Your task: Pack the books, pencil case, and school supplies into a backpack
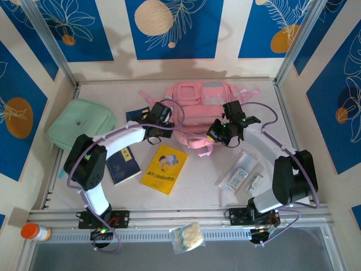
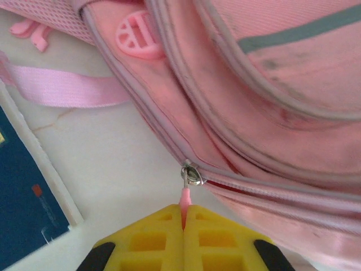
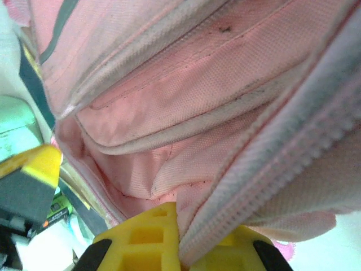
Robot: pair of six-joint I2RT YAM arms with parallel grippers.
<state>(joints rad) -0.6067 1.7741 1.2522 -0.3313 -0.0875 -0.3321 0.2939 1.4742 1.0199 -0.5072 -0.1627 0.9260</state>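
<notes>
1. desk [image 1: 197, 200]: pale surface, walled by blue-patterned panels.
2. backpack [image 1: 194, 104]: pink, lying at 12 o'clock on the desk, pockets upward, straps sticking out to the left and right.
3. pouch [image 1: 80, 123]: mint-green, square, at 10 o'clock, apart from the backpack.
4. yellow book [image 1: 164, 169]: flat, near the backpack's 6 o'clock side.
5. navy book [image 1: 123, 165]: flat at 8 o'clock, beside the left arm [image 1: 121, 138].
6. second navy book [image 1: 135, 114]: partly hidden by that arm, near the backpack's 9 o'clock edge.
7. white packet [image 1: 238, 173]: blue print, at 4 o'clock, with a small white piece [image 1: 257, 182] just beside it.
8. left end effector [image 2: 184, 212]: yellow fingers pressed together, pinching the pink zip pull [image 2: 184, 197] below its metal slider [image 2: 192, 174].
9. right end effector [image 3: 179, 228]: closed on a fold of backpack fabric along a zip seam, at the 5 o'clock edge.
</notes>
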